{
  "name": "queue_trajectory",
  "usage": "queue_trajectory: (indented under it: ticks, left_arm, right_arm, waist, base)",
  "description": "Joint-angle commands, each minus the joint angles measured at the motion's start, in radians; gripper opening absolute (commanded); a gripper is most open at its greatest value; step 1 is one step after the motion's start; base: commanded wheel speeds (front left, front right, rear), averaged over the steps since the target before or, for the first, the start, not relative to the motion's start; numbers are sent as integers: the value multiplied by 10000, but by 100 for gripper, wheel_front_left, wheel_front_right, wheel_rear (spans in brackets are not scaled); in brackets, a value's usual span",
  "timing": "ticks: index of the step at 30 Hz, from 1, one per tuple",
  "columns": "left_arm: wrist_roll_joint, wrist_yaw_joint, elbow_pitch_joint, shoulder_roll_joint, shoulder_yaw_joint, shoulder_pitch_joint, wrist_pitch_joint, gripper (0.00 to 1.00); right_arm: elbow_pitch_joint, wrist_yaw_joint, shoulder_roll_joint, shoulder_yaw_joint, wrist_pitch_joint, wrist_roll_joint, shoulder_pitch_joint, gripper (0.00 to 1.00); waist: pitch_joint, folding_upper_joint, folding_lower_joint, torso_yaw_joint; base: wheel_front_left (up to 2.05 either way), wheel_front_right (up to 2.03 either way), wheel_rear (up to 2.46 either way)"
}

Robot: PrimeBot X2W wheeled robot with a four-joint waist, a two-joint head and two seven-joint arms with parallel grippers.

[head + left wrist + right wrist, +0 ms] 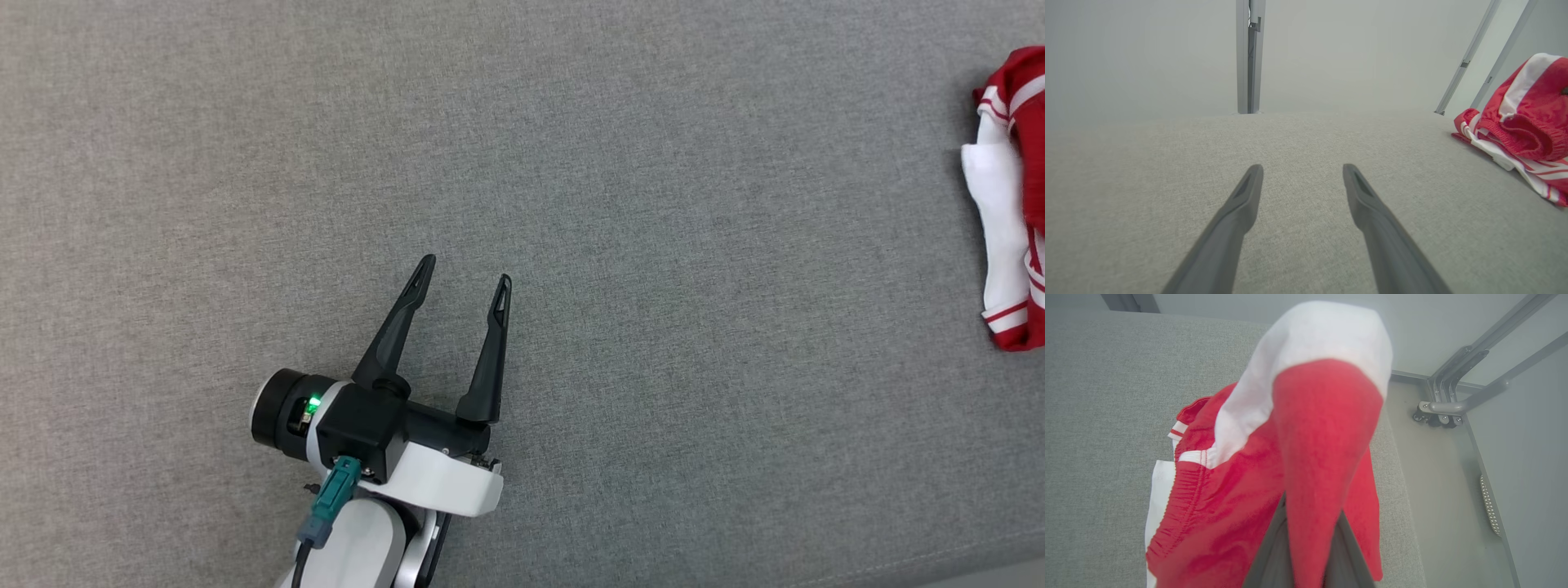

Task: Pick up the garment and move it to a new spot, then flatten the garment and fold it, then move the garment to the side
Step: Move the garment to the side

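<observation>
The garment (1012, 204) is red with white panels and stripes, bunched at the far right edge of the head view. In the right wrist view my right gripper (1308, 555) is shut on a fold of the garment (1323, 449), which rises between the dark fingers while the rest hangs and lies on the grey surface. The left wrist view has the garment (1527, 122) at its right, partly lifted. My left gripper (465, 273) stands open over bare grey fabric, far to the garment's left, and its fingers (1241, 204) hold nothing.
The grey fabric work surface (571, 163) spreads wide around the left gripper. Its right edge runs just beyond the garment, with floor and a metal frame foot (1437, 412) below. A metal post (1249, 57) stands at the far edge.
</observation>
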Motion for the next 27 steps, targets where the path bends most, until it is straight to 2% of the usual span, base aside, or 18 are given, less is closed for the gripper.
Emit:
queue_trajectory:
  ticks: [1, 7, 12, 18, 27]
  left_arm:
    - [-117, 40, 13, 40, -8, 5, -41, 100]
    - [-309, 108, -23, 40, -19, 62, -41, 100]
    - [-353, 117, -66, 40, -15, 75, -39, 100]
    - [-239, 62, -33, 41, 3, -7, -40, 100]
    - [-47, -15, 25, 40, -41, -166, -41, 100]
  right_arm:
    - [-52, -3, -131, 65, 65, -12, -116, 0]
    - [86, -3, -448, 325, 374, -68, -251, 0]
    - [354, -3, -466, 443, 464, -13, -203, 0]
    - [874, -3, -73, 701, 284, -17, -92, 0]
    - [2165, -3, 609, 1300, -107, -700, -331, 0]
  waist:
    - [-98, 0, 0, 21]
    - [-248, 0, 0, 140]
    - [-218, 0, 0, 219]
    - [-39, 0, 0, 322]
    - [271, 0, 0, 489]
  base:
    - [0, 0, 0]
    - [0, 0, 0]
    - [0, 0, 0]
    - [0, 0, 0]
    - [0, 0, 0]
